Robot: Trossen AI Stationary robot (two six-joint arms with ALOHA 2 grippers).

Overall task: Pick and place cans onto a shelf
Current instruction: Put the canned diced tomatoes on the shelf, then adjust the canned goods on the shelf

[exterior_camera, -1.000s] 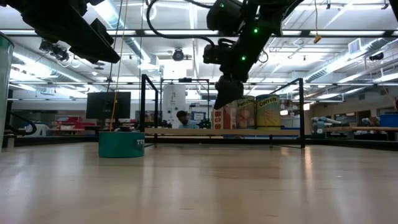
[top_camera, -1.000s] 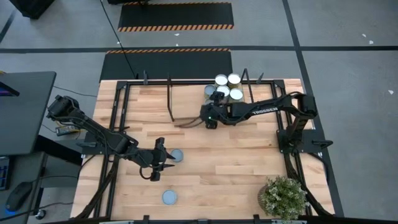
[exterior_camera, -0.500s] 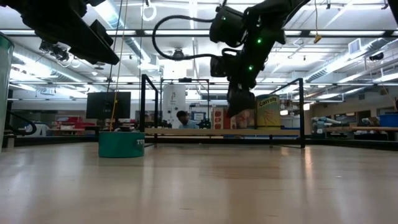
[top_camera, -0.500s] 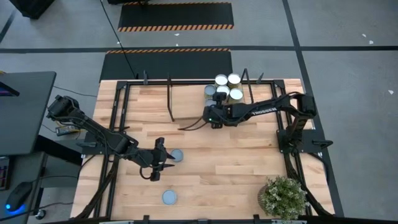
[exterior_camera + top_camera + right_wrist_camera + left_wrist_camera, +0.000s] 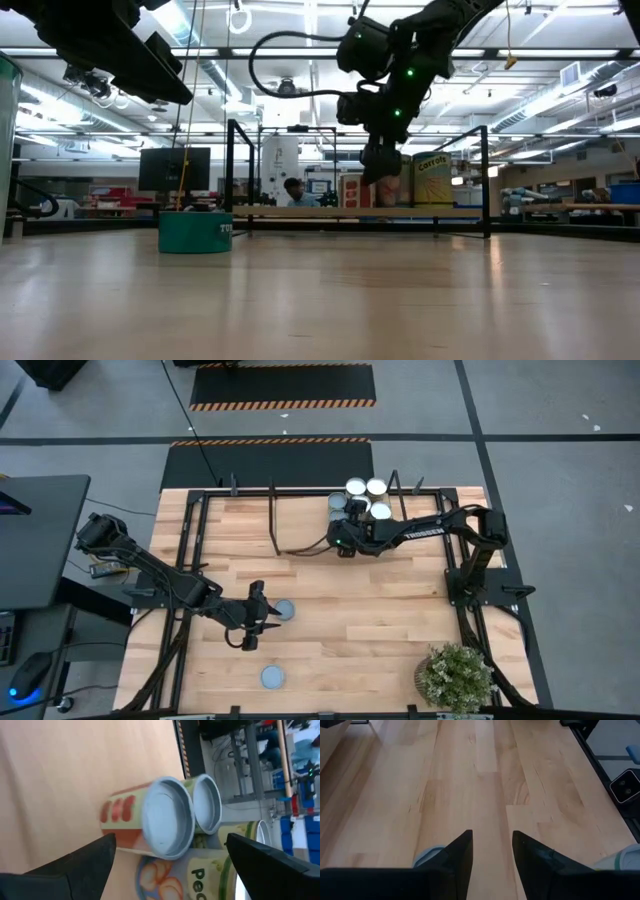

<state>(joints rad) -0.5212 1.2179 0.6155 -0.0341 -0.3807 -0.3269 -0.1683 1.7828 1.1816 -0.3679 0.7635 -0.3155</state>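
Several cans (image 5: 362,500) stand upright in a cluster on the shelf (image 5: 300,212), a wooden board with black uprights at the table's far edge. My right gripper (image 5: 342,542) hovers open just short of them. In its wrist view the fingers flank a red-and-tan can (image 5: 150,820) without touching it. Two more cans stand on the tabletop: one (image 5: 284,610) beside my left gripper (image 5: 265,622), another (image 5: 272,677) near the front edge. My left gripper (image 5: 491,842) is partly closed, above the table, with nothing between its fingers.
A bushy potted plant (image 5: 455,675) stands at the table's near right corner. Black frame rails (image 5: 190,540) run along the table's left, right and far sides. A teal-sided can (image 5: 195,232) shows on the table in the low view. Bare wood lies in the middle.
My right gripper has moved a little toward the far edge and the cans on the shelf, sinking slightly and turning somewhat at the wrist, its fingers still open. The cans have not moved.
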